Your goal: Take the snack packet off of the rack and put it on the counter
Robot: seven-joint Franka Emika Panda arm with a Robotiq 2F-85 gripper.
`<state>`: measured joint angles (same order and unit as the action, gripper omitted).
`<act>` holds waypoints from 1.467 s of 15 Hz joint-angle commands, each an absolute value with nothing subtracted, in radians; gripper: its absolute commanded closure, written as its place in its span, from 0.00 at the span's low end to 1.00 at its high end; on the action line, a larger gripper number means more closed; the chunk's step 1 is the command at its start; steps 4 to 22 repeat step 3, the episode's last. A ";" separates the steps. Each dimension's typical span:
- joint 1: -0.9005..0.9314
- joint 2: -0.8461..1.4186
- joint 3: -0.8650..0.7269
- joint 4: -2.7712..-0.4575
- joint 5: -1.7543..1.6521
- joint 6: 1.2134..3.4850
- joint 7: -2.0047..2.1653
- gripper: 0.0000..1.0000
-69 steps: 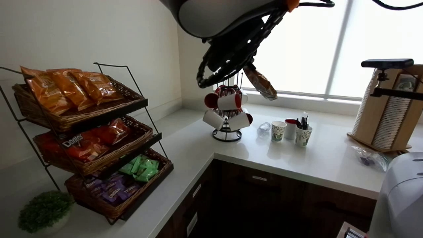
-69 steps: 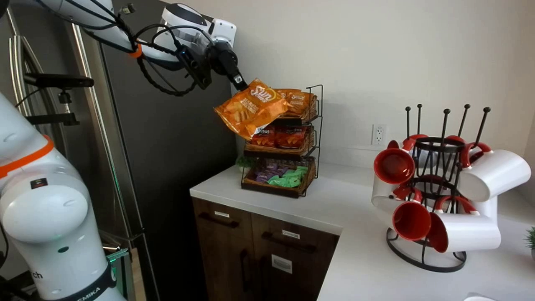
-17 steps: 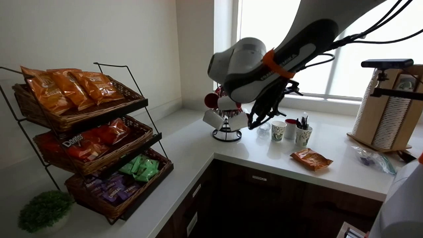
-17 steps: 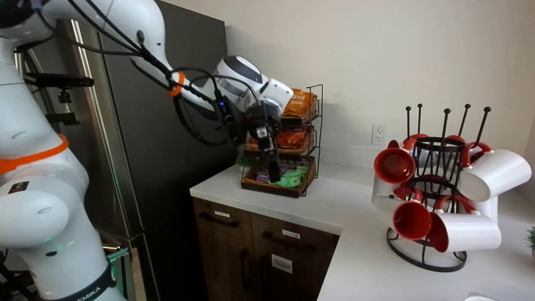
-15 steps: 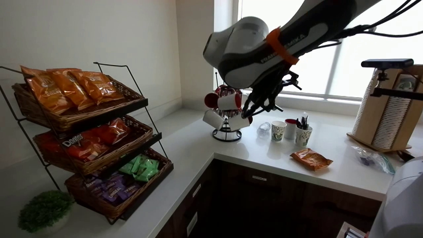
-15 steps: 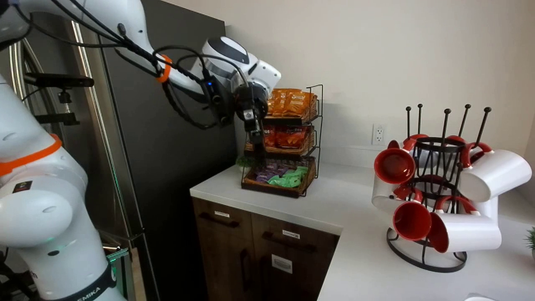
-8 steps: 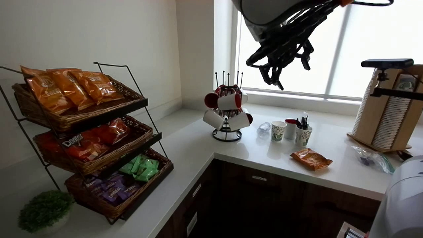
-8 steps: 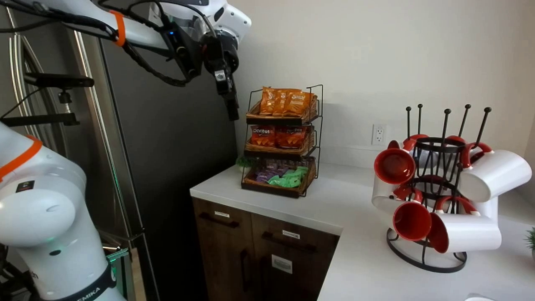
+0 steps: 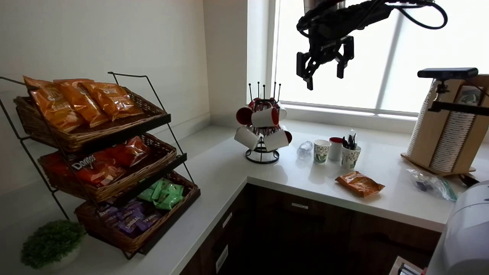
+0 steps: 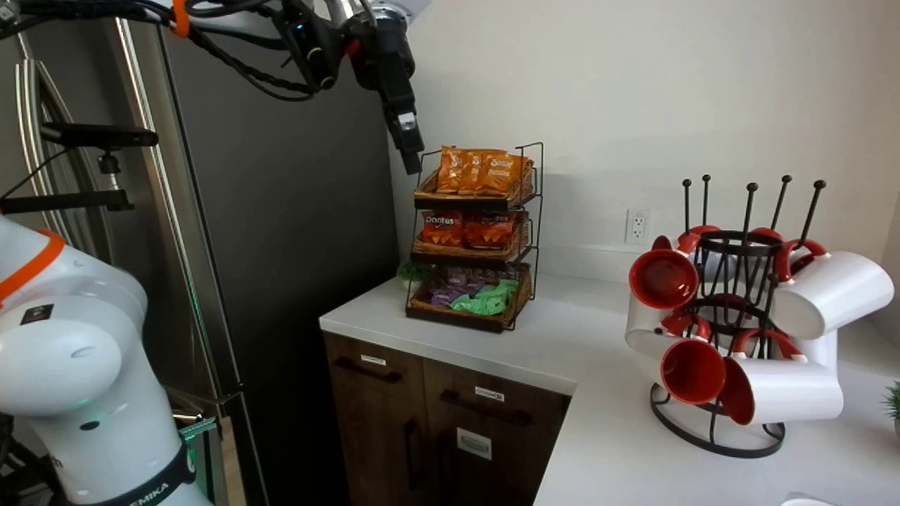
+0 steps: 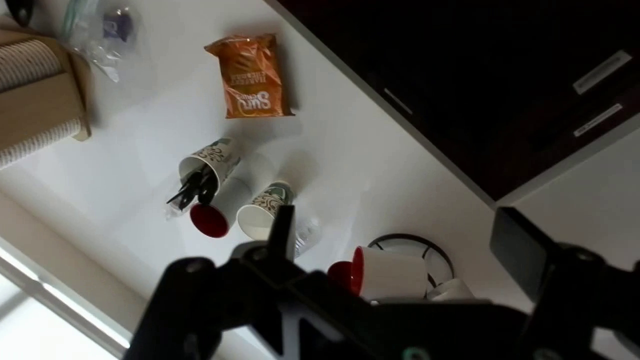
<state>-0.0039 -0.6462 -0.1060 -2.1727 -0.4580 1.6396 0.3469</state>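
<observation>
One orange-brown snack packet (image 9: 360,184) lies flat on the white counter (image 9: 301,181), near its front edge. In the wrist view the same snack packet (image 11: 253,77) rests apart from the jaws. My gripper (image 9: 324,80) hangs high above the counter, its fingers spread wide with nothing between them. The wrist view also shows the gripper (image 11: 395,225) open. The rack (image 10: 460,204) stands on the counter against the wall, and several similar orange packets (image 10: 485,172) sit in its top basket. In an exterior view the gripper (image 10: 413,165) appears in front of the rack's upper corner.
A mug tree (image 9: 262,151) with red-and-white mugs stands below and beside the gripper. Patterned paper cups (image 9: 322,151), a cutlery cup (image 9: 349,156) and a wooden lid holder (image 9: 445,126) stand further along. A clear plastic bag (image 9: 431,184) lies right of the packet. A potted plant (image 9: 53,244) is by the rack.
Several seconds ago the gripper held the snack packet in the air; now the packet lies on the counter and the jaws are open. Over the last second the arm has risen; the packet stayed put.
</observation>
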 commanded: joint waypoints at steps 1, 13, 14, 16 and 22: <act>-0.062 -0.639 -0.073 -2.172 -0.423 1.662 0.313 0.00; -0.061 -0.636 -0.074 -2.172 -0.417 1.667 0.308 0.00; -0.061 -0.636 -0.074 -2.172 -0.417 1.667 0.308 0.00; -0.061 -0.636 -0.074 -2.172 -0.417 1.667 0.308 0.00; -0.061 -0.636 -0.074 -2.172 -0.417 1.667 0.308 0.00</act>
